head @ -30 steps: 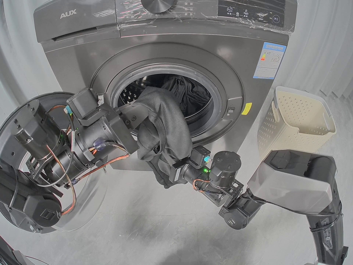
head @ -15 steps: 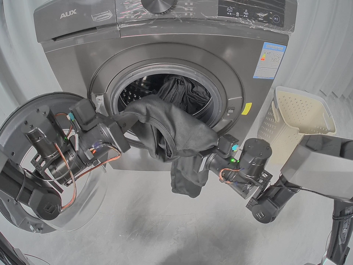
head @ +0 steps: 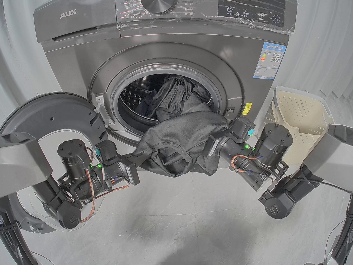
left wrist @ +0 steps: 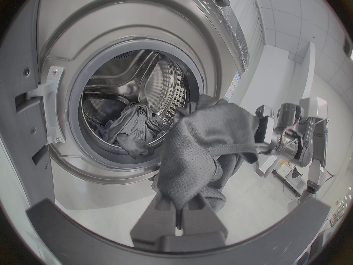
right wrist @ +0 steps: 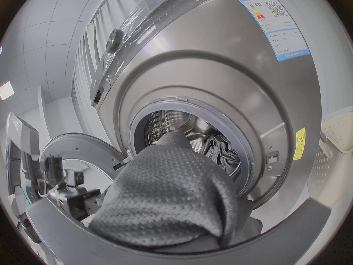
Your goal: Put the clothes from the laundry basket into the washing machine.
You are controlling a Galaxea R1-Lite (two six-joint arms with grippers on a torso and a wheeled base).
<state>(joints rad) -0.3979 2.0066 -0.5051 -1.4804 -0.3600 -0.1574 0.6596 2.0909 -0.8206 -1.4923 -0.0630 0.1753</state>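
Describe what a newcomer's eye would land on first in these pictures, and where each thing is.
First comes the dark grey garment, held up between the left gripper and the right gripper and spread across the lower rim of the open mouth of the washing machine. Behind it, more dark clothes lie in the drum. The cream laundry basket stands beside the machine on the robot's right.

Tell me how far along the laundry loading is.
Done: dark clothes lie in the drum, and the laundry basket shows none. In hand: left gripper and right gripper hold a grey garment, draped over the opening's rim. Remaining: getting it fully inside.
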